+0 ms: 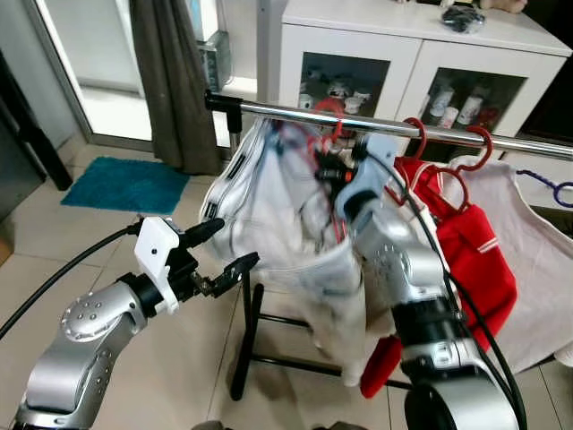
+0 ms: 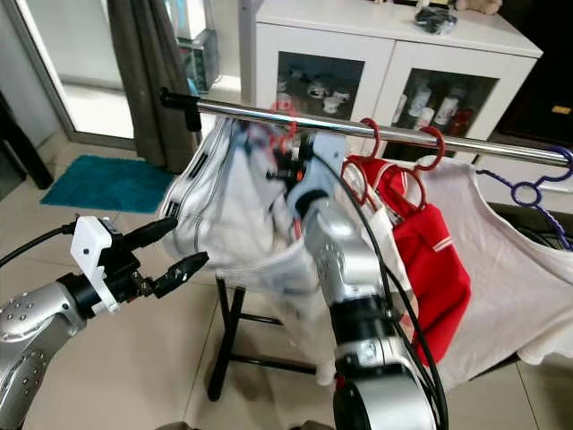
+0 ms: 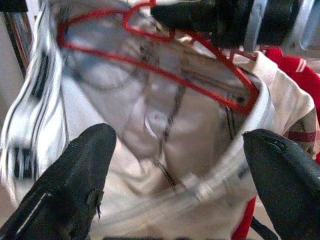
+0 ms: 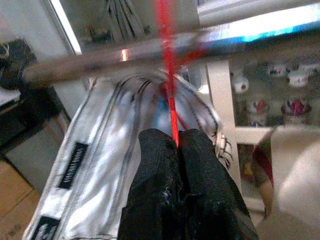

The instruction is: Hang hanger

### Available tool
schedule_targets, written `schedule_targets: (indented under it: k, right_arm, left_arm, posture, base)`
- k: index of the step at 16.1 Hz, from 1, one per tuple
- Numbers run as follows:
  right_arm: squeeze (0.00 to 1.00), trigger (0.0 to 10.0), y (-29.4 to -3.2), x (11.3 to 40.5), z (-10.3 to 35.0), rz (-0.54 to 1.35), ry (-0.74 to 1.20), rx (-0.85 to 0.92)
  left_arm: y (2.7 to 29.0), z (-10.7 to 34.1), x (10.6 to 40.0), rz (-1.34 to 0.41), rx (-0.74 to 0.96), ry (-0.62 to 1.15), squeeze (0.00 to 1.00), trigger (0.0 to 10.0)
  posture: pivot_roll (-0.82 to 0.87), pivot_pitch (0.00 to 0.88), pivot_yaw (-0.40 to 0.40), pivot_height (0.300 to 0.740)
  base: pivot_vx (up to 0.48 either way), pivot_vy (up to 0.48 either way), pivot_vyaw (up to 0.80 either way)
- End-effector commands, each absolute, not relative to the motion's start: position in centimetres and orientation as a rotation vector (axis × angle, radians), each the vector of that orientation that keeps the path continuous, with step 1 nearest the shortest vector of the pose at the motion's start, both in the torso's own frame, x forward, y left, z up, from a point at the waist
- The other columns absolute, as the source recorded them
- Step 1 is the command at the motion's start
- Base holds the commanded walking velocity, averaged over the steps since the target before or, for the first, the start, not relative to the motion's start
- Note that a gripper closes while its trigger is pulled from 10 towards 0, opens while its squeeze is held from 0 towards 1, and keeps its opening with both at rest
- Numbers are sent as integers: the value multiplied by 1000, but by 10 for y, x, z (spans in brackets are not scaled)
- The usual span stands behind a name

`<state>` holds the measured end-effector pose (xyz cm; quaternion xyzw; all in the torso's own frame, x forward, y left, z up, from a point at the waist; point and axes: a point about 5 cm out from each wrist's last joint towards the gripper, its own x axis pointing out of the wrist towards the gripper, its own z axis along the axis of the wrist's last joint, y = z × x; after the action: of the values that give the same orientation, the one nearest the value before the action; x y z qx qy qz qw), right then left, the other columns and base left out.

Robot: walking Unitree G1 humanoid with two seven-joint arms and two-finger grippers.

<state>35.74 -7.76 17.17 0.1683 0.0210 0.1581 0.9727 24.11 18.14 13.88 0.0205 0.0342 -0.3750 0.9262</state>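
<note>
The red hanger (image 4: 169, 75), loaded with a white garment (image 1: 277, 215), is pinched just under its hook by the closed right gripper (image 4: 177, 142), the hook rising straight up to the rail (image 1: 385, 124). The left gripper (image 1: 224, 249) is held open beside the cloth. The hanger's triangular frame is shown fully by the left wrist view.
</note>
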Motion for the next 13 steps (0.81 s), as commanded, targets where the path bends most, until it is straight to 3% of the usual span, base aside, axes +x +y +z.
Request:
schedule_targets:
  k: [1, 5, 13]
  right_arm:
    - [0, 10000, -81, 361, 190, 306, -55, 348]
    - [0, 10000, -71, 368, 189, 332, -26, 306]
    - [0, 10000, -59, 377, 147, 318, 274, 83]
  left_arm:
    - [183, 139, 239, -761, 52, 78, 1000, 10000]
    - [181, 139, 240, -766, 57, 85, 1000, 10000]
    - [179, 138, 240, -764, 85, 99, 1000, 10000]
  posture:
    - [34, 0, -48, 740]
    - [29, 0, -45, 740]
    - [37, 0, -55, 740]
  base:
    - [0, 0, 0]
    - [0, 0, 0]
    - [0, 0, 0]
